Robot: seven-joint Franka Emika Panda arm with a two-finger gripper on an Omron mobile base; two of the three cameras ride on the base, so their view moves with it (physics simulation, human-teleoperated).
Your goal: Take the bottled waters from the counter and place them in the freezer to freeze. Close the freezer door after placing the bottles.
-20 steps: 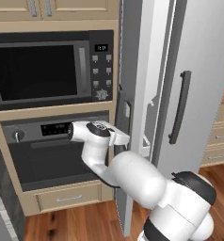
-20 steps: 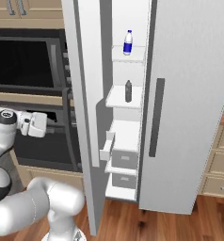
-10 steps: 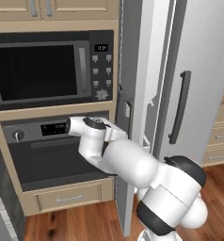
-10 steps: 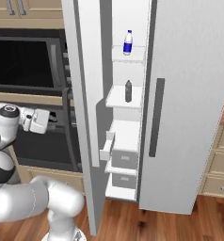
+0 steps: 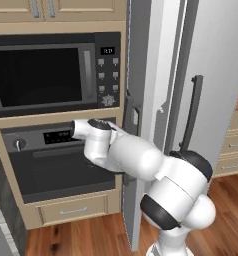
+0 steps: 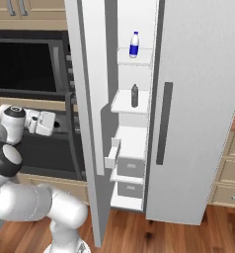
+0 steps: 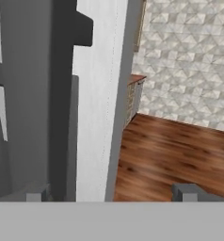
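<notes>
step: close freezer door | gripper jaws stood wide, empty | freezer door upright, its long axis vertical, directly ahead of jaws | bottled waters shelved inside freezer

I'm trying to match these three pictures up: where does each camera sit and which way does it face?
Left base view: behind-left, facing the oven and the freezer door; arm rises lower right.
Right base view: behind-right, facing the open freezer holding both bottled waters; arm lower left.
Hand view: along the open gripper, past the door to floor.
Base views share door and arm.
</notes>
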